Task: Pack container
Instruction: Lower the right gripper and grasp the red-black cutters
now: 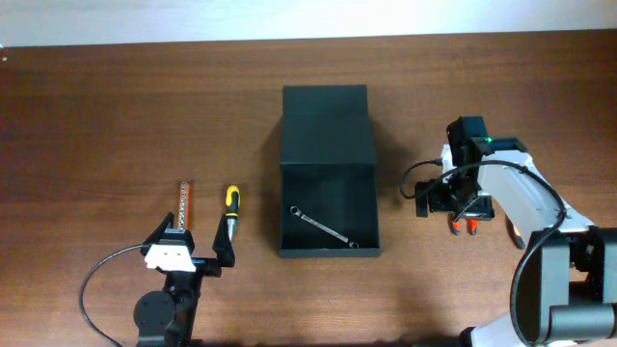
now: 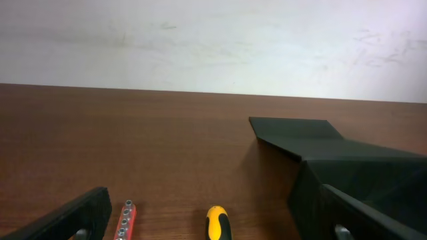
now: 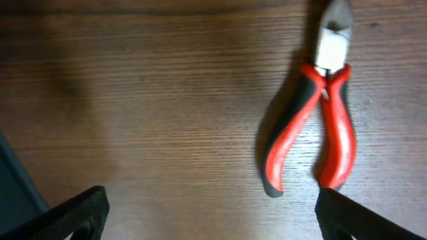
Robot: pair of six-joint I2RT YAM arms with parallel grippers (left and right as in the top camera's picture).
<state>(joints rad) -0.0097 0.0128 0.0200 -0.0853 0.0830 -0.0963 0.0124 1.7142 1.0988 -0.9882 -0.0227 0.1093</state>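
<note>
Packing is judged partly done: the container [image 1: 328, 173] sits mid-table with its lid open toward the far edge, holding one wrench [image 1: 324, 227]. Left outside are the screwdriver [image 1: 230, 210] and bit holder [image 1: 184, 204] near the front-left, and the pliers [image 3: 313, 127] toward the right edge. The left gripper [image 1: 198, 233], fingers apart, waits by the first two; the right gripper [image 3: 213, 223], likewise apart and empty, hovers over the pliers.

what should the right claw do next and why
Probably shift the right claw sideways to centre it over the pliers. It is open, but in the wrist view the pliers lie flat on the table close to one finger, so descending now might land on them.
</note>
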